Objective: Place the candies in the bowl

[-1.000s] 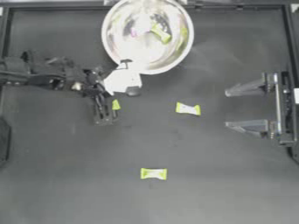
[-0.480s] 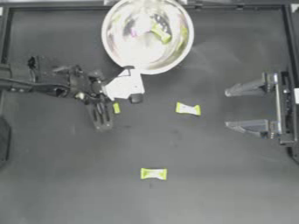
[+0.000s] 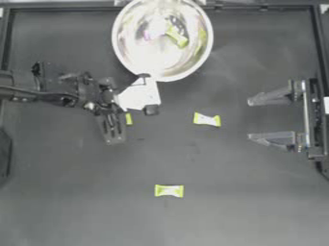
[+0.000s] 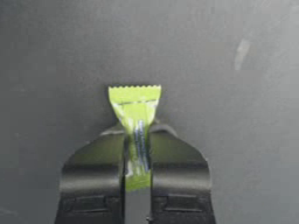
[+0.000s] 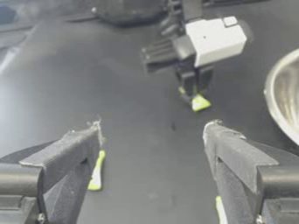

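My left gripper (image 3: 114, 129) hangs just in front of the bowl (image 3: 125, 53), shut on a yellow-green candy (image 3: 128, 118). In the left wrist view the candy (image 4: 135, 109) is pinched upright between the two closed fingers (image 4: 175, 162), its twisted end sticking out over the dark table. The shiny bowl holds a pink-purple candy (image 3: 151, 33) and a yellow-green one (image 3: 177, 38). Two more yellow-green candies lie on the table, one in the middle (image 3: 207, 119) and one near the front (image 3: 169, 190). My right gripper (image 3: 271, 117) is parked open at the right edge.
The right wrist view looks across the table at the left gripper (image 5: 196, 85) with its candy (image 5: 200, 103), the bowl's rim (image 5: 283, 98), and a loose candy (image 5: 96, 170). A dark frame (image 3: 315, 57) runs around the table.
The left gripper has shifted slightly toward the table's front, still shut on the candy. The right arm and the loose candies have not moved.
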Robot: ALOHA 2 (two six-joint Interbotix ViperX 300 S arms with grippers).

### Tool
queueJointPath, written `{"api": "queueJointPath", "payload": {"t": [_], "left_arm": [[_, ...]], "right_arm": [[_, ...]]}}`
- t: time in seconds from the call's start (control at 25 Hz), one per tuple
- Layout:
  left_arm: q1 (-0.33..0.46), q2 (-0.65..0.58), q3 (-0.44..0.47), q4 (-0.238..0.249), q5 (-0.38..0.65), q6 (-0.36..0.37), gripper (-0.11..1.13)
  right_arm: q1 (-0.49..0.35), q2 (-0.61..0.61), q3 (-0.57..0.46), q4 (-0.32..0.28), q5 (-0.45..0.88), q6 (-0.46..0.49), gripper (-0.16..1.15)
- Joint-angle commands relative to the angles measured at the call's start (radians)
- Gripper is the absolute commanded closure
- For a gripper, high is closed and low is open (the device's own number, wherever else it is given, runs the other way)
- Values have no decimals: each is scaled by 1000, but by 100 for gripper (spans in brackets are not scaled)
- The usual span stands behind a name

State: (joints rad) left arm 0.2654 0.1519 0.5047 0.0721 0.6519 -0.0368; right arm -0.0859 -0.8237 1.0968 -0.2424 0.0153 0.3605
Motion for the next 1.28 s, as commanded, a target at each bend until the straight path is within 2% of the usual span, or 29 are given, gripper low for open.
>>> {"api": "queueJointPath", "payload": {"t": [0.04, 0.32, 0.48, 0.72, 0.92, 1.28], "left_arm": [[-15, -135, -40, 2, -14, 9, 68], [-12, -229, -83, 2, -77, 51, 69], [35, -233, -129, 2, -129, 101, 69], [133, -219, -178, 2, -199, 140, 69], [215, -183, -201, 2, -261, 161, 69], [287, -35, -310, -2, -264, 193, 69]], "right_arm": [[2, 3, -8, 3, -8, 0, -1], [2, 3, -6, 3, -8, 0, -1], [2, 5, -6, 5, -8, 2, -1], [2, 5, -5, 5, -8, 2, -1], [2, 20, -6, 5, -26, 2, -1], [2, 57, -11, 5, -40, 2, -1]]}}
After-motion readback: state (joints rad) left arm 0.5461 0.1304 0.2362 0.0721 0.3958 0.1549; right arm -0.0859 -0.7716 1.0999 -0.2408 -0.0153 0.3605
